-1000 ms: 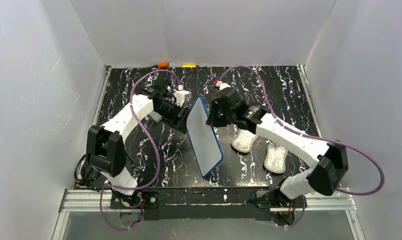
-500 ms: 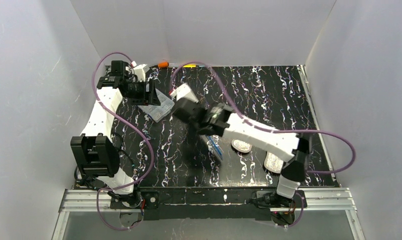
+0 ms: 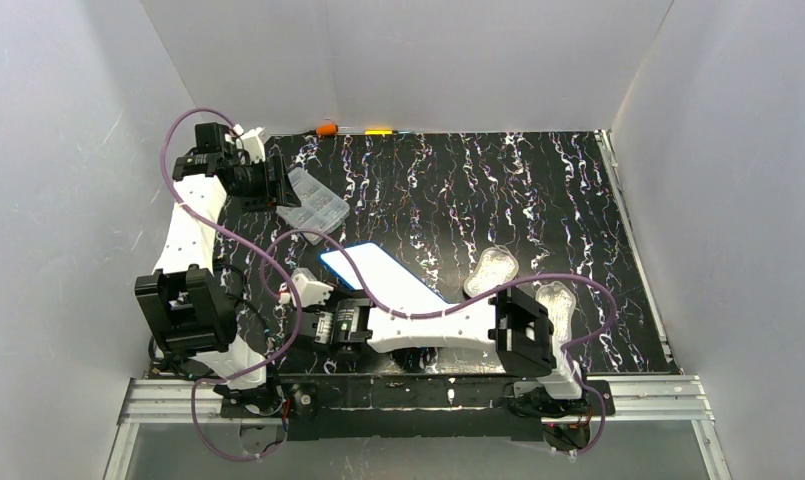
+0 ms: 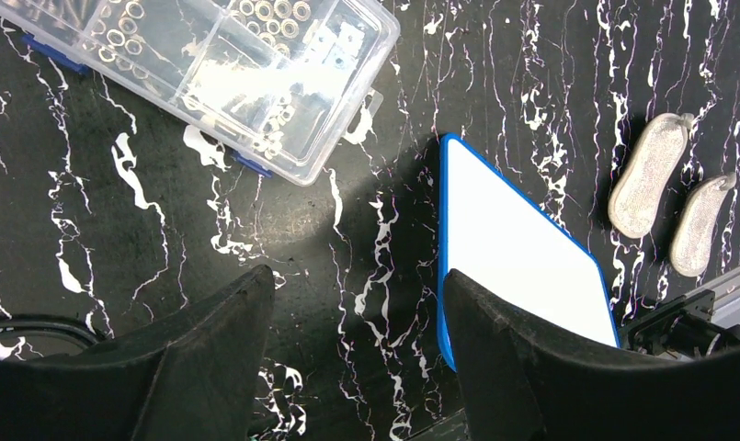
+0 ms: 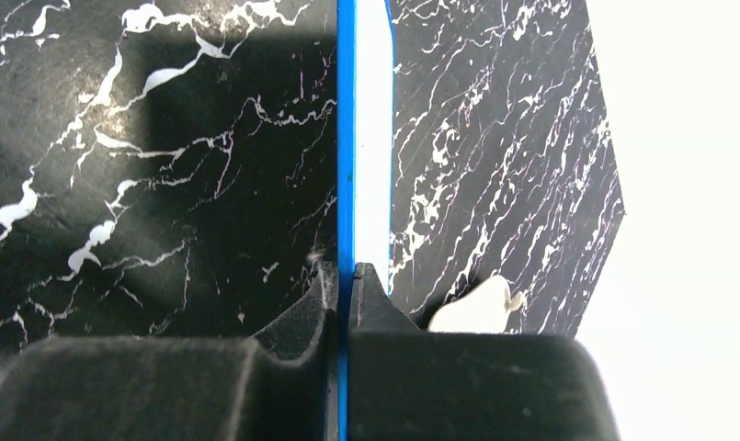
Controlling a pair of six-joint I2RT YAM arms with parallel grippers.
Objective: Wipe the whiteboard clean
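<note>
Whiteboard (image 4: 522, 253) face blank, erasing apparently done; right jaws clenched on its rim, left jaws released

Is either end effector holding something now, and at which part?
The right end effector grips the whiteboard by its blue-rimmed edge; the left end effector is open and holds nothing.

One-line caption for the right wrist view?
Right pincer clamps the whiteboard by its blue rim, seen edge-on against the black marbled table.

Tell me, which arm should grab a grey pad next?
Left, probably: the left gripper is open and empty; the right gripper is shut on the rim of the whiteboard. The pads lie nearer the right arm, though.
</note>
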